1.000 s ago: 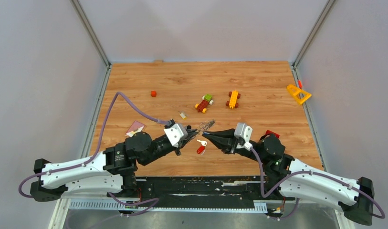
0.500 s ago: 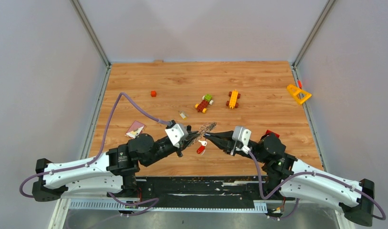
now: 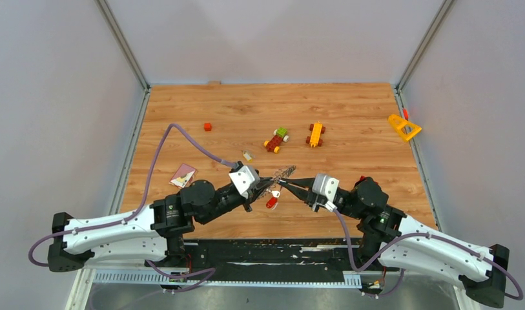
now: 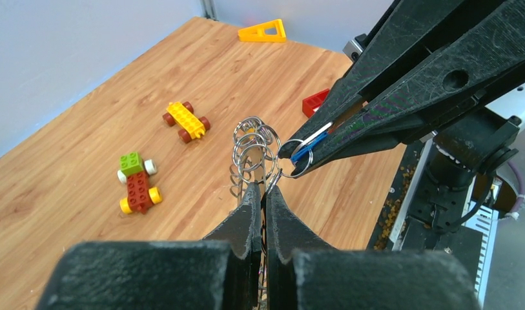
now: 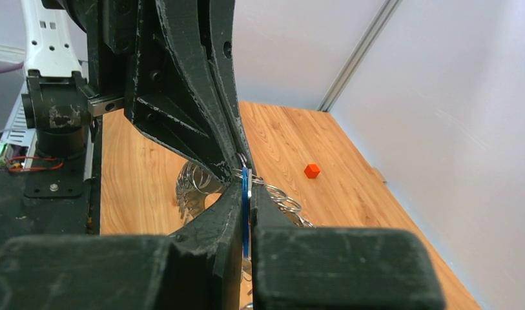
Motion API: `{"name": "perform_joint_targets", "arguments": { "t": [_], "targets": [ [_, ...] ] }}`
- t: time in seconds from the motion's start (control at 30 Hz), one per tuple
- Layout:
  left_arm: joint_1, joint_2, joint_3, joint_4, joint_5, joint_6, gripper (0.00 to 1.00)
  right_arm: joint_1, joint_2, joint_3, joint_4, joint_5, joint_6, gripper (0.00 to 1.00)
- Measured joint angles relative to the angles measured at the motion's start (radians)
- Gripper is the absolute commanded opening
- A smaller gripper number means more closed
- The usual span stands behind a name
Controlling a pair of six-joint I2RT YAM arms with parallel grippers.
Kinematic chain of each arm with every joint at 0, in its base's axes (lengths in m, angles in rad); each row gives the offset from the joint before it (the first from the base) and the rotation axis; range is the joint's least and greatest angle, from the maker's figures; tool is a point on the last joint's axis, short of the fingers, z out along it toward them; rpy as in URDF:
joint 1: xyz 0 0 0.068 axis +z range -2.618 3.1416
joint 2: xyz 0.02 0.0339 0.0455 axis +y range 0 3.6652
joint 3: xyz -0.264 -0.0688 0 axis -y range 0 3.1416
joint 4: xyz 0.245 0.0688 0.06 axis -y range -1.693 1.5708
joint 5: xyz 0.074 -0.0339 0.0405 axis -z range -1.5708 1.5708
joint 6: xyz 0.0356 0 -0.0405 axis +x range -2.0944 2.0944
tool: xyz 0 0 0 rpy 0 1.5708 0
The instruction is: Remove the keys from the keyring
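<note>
Left pincer (image 4: 262, 188) is clamped on the keyring (image 4: 252, 147); right pincer (image 4: 297, 152), just right of it, is clamped on a blue key (image 4: 306, 152).

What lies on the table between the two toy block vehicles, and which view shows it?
Nothing: the table is bare wood between the red and green vehicle and the yellow vehicle, as the top external and left wrist views show.

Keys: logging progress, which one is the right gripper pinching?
The blue-headed key, clamped in the right gripper beside the keyring; the red-headed key hangs from the keyring.
</note>
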Motion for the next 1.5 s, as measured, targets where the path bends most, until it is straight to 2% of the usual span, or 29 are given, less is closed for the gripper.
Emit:
{"name": "perform_joint_targets", "arguments": {
  "t": [0.2, 0.47, 0.67, 0.77, 0.93, 1.1, 1.5],
  "targets": [
    [0.001, 0.016, -0.008, 0.007, 0.016, -0.008, 0.0, -0.001, -0.003, 0.015, -0.051, -0.04, -0.112, 0.0],
    [0.002, 0.024, -0.029, 0.024, 0.033, -0.029, 0.01, -0.008, -0.012, 0.027, -0.136, -0.114, -0.348, 0.0],
    [0.005, 0.018, -0.061, 0.077, 0.051, -0.056, 0.18, -0.007, -0.032, 0.027, -0.171, -0.103, -0.463, 0.0],
    [0.01, 0.013, -0.079, 0.1, 0.069, -0.071, 0.31, -0.007, -0.044, 0.027, -0.177, -0.097, -0.487, 0.0],
    [0.02, 0.013, -0.106, 0.119, 0.102, -0.103, 0.43, -0.006, -0.063, 0.029, -0.167, -0.086, -0.51, 0.0],
    [0.022, 0.025, -0.131, 0.134, 0.144, -0.139, 0.48, -0.006, -0.077, 0.029, -0.137, -0.066, -0.529, 0.0],
    [0.022, 0.026, -0.158, 0.17, 0.19, -0.183, 0.49, -0.006, -0.124, 0.029, -0.108, -0.041, -0.557, 0.0]
  ]
}}
